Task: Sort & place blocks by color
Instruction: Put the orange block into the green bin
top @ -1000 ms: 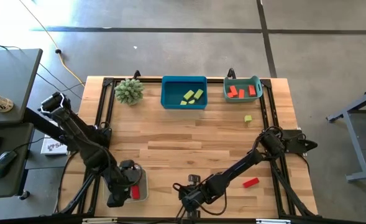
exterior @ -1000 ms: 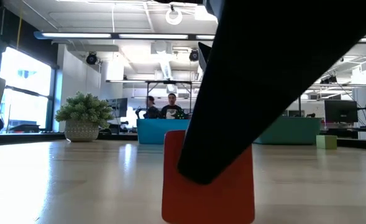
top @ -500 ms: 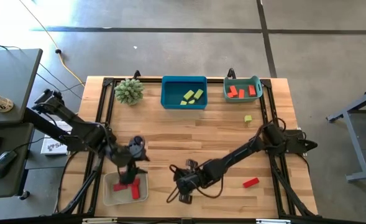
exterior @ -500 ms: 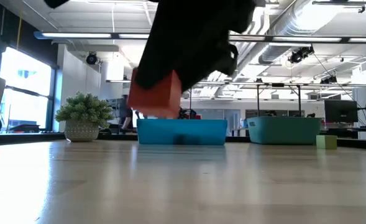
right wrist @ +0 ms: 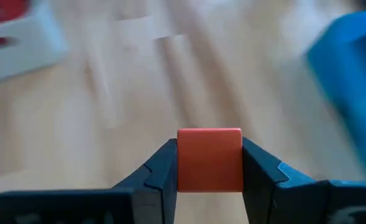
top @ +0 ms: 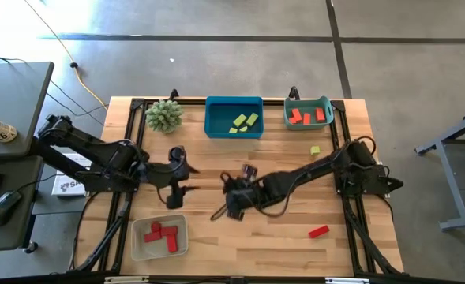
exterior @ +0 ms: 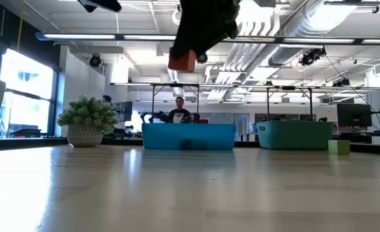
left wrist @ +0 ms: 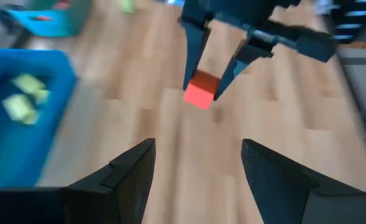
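My right gripper (top: 232,202) hangs over the table's middle, shut on an orange cube (exterior: 182,60), which also shows in the left wrist view (left wrist: 201,95). My left gripper (top: 177,188) is open, left of it, facing the cube from a short distance. A white tray (top: 140,246) at the near left holds red blocks (top: 161,235). A blue tray (top: 216,118) holds yellow-green blocks (top: 245,121), and a teal tray (top: 289,122) holds orange blocks (top: 308,116). A yellow-green cube (top: 315,150) and a red bar (top: 318,231) lie loose on the table. My right gripper pinches the orange cube (right wrist: 209,158) between its two fingers (right wrist: 164,171), one on each of two opposite faces. The fingers come from above, pointing down. The cube is lifted well clear of the table and sits at the fingertips (left wrist: 229,78).
A spiky green plant (top: 163,115) stands at the far left corner beside the blue tray. The wooden table (top: 295,189) has bare room across its middle and near right. People sit in the room beyond the far edge (exterior: 179,109).
My right gripper has lifted the orange cube off the table near the near edge and carried it up and toward the far edge. My left gripper has risen out of the white tray, leaving red blocks there, and moved toward the table's middle.
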